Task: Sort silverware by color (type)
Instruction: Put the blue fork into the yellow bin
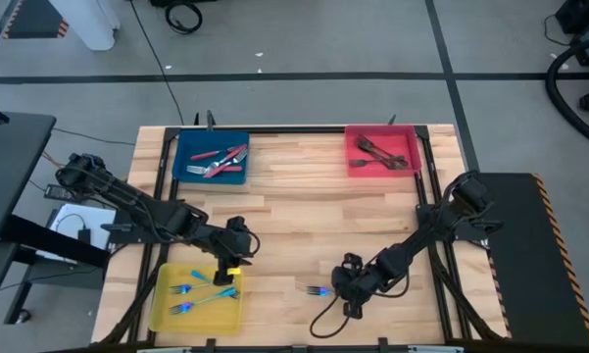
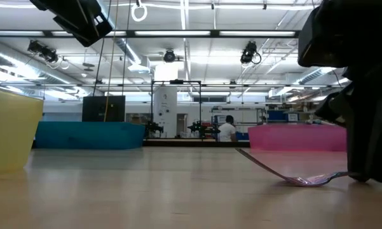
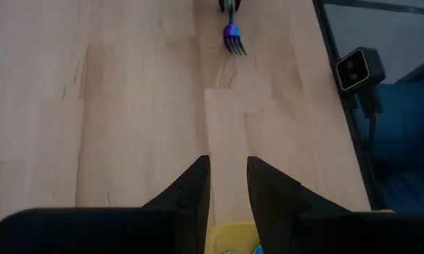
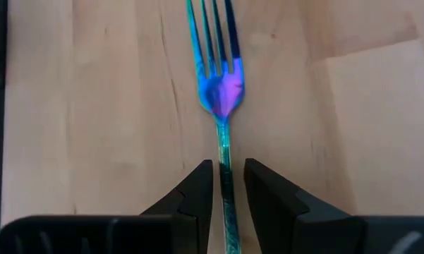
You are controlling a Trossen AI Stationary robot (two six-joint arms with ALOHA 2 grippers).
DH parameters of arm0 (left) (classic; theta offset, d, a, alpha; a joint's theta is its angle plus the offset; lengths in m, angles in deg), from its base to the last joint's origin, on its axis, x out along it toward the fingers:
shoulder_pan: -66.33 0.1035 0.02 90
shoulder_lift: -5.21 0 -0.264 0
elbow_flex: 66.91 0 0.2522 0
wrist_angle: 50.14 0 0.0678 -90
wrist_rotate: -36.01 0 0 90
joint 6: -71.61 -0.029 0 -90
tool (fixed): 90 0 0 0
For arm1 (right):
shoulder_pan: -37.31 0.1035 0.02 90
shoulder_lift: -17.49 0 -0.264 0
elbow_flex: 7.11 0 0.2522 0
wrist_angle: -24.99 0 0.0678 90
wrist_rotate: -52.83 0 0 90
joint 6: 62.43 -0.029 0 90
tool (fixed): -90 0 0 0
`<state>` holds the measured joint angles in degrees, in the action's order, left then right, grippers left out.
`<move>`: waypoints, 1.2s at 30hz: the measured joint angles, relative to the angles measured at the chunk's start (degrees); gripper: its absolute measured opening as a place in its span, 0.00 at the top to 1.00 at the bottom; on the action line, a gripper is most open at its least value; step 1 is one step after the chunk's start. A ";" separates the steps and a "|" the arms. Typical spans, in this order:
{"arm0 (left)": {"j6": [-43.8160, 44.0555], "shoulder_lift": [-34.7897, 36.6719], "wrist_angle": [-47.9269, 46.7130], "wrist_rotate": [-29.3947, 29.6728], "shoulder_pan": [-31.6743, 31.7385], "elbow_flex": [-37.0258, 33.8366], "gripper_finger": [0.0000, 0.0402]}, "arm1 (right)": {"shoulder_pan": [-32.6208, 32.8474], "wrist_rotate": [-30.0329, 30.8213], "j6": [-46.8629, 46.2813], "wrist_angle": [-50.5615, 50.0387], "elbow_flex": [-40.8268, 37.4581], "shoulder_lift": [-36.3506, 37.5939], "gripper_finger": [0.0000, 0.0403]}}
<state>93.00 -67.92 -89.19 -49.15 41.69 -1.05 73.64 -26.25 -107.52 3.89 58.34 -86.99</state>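
Fingers (image 4: 222, 185) astride slim iridescent fork (image 4: 219, 85)

Blue tray (image 1: 183, 157), red tray (image 1: 355, 160), yellow tray (image 1: 163, 310), wooden table (image 1: 304, 211)

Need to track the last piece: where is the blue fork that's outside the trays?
The blue fork lies on the bare table near its front edge, handle between the right claw fingers, right of the yellow tray.

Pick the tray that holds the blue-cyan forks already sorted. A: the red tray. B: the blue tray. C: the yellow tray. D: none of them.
C: in the high view the blue-cyan forks lie in the yellow tray at the near left, while the blue tray holds red-handled pieces and the red tray holds dark grey ones.
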 joint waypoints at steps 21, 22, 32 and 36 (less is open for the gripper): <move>-0.20 0.00 1.35 0.05 0.04 0.00 0.77 | -3.70 9.74 -6.16 -4.91 0.23 -2.74 0.96; -0.20 0.00 1.39 0.05 0.04 0.00 0.77 | -4.02 9.76 -6.75 -4.90 0.23 -2.74 0.96; 0.20 0.00 1.45 0.11 0.04 0.00 0.77 | -6.88 11.66 -4.15 -2.67 -0.83 1.85 0.96; 0.38 0.00 1.46 0.19 0.11 0.00 0.77 | -7.35 15.99 -1.29 -1.01 -0.42 7.45 0.96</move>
<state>93.39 -67.92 -87.73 -48.96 41.80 -1.05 66.29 -10.26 -108.81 2.89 57.92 -79.53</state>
